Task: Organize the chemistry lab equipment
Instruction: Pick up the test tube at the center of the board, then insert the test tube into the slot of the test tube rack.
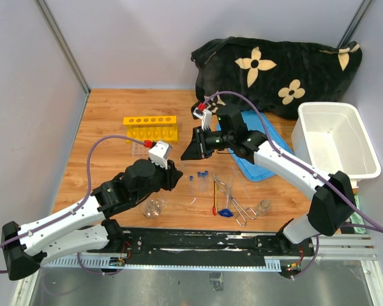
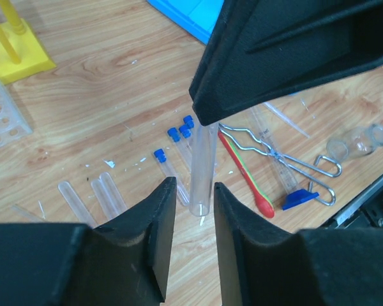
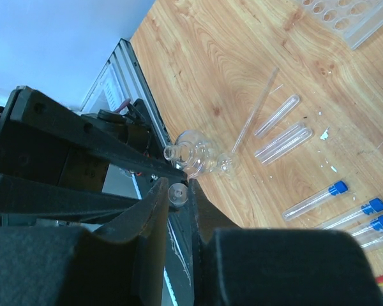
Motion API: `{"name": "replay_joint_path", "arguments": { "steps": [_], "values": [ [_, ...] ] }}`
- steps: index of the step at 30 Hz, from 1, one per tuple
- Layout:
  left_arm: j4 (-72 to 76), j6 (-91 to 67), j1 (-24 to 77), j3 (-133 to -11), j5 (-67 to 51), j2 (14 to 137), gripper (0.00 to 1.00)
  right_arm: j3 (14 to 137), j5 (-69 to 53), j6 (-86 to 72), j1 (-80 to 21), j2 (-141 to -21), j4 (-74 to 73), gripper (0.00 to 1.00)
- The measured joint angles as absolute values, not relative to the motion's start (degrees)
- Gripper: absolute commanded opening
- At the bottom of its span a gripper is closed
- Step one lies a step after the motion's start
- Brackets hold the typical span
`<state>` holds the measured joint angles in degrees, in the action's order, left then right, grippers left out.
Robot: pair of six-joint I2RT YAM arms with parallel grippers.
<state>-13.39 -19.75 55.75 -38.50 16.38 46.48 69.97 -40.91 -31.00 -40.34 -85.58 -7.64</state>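
A clear uncapped test tube [image 2: 204, 166] hangs upright above the table. My right gripper [image 3: 177, 186] is shut on its upper end [image 3: 177, 193]. Its lower end sits between the fingers of my left gripper [image 2: 193, 185], which stands open with a small gap on each side. In the top view the left gripper [image 1: 177, 175] and right gripper [image 1: 193, 152] meet mid-table. Below lie blue-capped tubes [image 2: 179, 134], bare tubes [image 2: 105, 194], metal tongs [image 2: 287, 162], a red-handled spatula [image 2: 246, 175] and a small flask [image 3: 198, 156]. The yellow rack [image 1: 151, 127] stands at the back left.
A clear plastic tube rack [image 1: 140, 148] sits in front of the yellow one. The blue lid [image 1: 255, 150] lies under the right arm, the white tub [image 1: 335, 137] at the right, the black flowered cloth [image 1: 281, 70] behind. Another small flask [image 1: 263, 206] lies near the front.
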Motion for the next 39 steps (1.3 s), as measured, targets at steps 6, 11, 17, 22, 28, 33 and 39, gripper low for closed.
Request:
{"name": "replay_joint_path", "arguments": {
  "steps": [6, 11, 17, 22, 28, 33, 39],
  "values": [
    [-15.66, -21.74, 55.79, -38.59, 20.99, 46.04, 0.79, 75.44, -37.45, -26.33, -40.88, -88.60, -12.51, 0.01],
    [-18.57, -22.83, 55.81, -38.81, 25.65, 41.19, 0.79, 82.96, -31.31, -20.18, -40.88, -94.50, -15.51, 0.01],
    [-22.61, -24.71, 55.83, -41.25, 30.48, 39.66, 0.77, 91.46, -23.20, -13.78, -41.01, -105.36, -16.51, 0.01],
    [-26.06, -26.11, 55.57, -42.46, 32.49, 43.97, 0.76, 95.24, -14.76, -8.01, -42.44, -113.27, -15.51, 0.01],
    [-27.75, -25.50, 47.20, -42.81, 29.23, 45.69, 0.73, 97.54, -9.52, -4.10, -43.83, -117.75, -12.62, 0.01],
    [-26.92, -23.09, 36.95, -44.14, 23.14, 45.43, 0.72, 98.61, -7.01, -2.48, -43.83, -117.78, -8.43, 0.01],
    [-24.80, -20.93, 32.12, -44.31, 16.56, 50.28, 0.71, 99.00, -5.23, -0.71, -43.83, -117.78, -2.61, 0.01]
  ]
}}
